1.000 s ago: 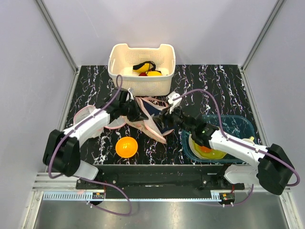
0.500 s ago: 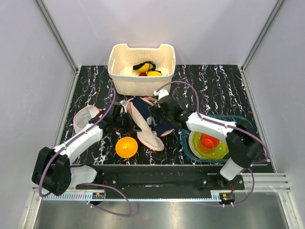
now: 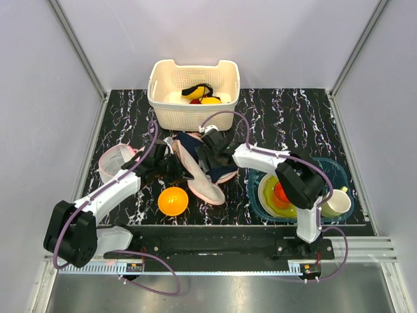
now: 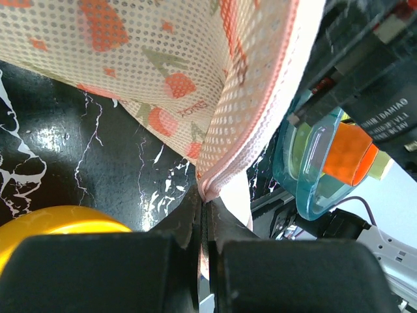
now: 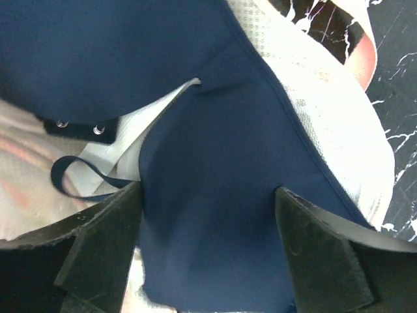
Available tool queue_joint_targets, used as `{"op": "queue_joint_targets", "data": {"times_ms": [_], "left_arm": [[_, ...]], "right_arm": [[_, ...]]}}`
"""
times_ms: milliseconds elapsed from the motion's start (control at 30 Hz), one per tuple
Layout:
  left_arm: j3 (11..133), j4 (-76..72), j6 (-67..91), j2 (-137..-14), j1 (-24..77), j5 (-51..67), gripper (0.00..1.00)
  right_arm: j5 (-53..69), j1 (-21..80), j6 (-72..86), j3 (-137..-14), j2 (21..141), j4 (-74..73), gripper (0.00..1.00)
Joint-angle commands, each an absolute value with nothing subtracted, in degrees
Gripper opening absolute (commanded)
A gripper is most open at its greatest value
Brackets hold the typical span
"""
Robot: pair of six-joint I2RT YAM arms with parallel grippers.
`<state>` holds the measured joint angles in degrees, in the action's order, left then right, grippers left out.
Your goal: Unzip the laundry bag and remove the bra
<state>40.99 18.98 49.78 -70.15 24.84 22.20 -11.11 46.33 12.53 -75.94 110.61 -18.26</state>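
We are pinching the laundry bag (image 4: 163,78) with the left hand (image 4: 203,212), holding the right hand (image 5: 208,228) wide over the bra (image 5: 130,59).

We record the bra (image 5: 208,195) overrunning the right wrist view; the left wrist view crops the orange bowl (image 4: 58,225).

perforated mesh laundry bag (image 4: 130,65), matt navy bra (image 5: 215,195)
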Motion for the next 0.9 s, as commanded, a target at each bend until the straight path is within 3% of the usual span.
{"op": "queue_joint_targets", "data": {"times_ms": [0, 33, 67, 133, 467, 867], "left_arm": [[41.9, 16.2, 50.5, -68.3, 25.0, 21.6, 0.00], [41.9, 16.3, 50.5, -68.3, 25.0, 21.6, 0.00], [42.1, 16.3, 50.4, -68.3, 25.0, 21.6, 0.00], [42.3, 16.3, 50.2, -68.5, 25.0, 21.6, 0.00], [45.7, 13.9, 50.3, -72.4, 25.9, 23.5, 0.00], [56.4, 10.7, 50.9, -83.2, 33.2, 25.9, 0.00]], "right_arm": [[-15.0, 46.2, 14.1, -79.6, 113.0, -20.7, 0.68], [-16.2, 46.2, 14.4, -79.5, 112.4, -21.3, 0.33], [-16.8, 46.2, 14.5, -79.1, 110.6, -21.3, 0.19], [-18.1, 46.2, 14.4, -78.1, 108.0, -21.5, 0.01], [-21.8, 46.2, 10.3, -80.7, 90.9, -27.5, 0.00], [-21.1, 37.5, 4.1, -103.6, 87.2, -28.9, 0.00]]}}
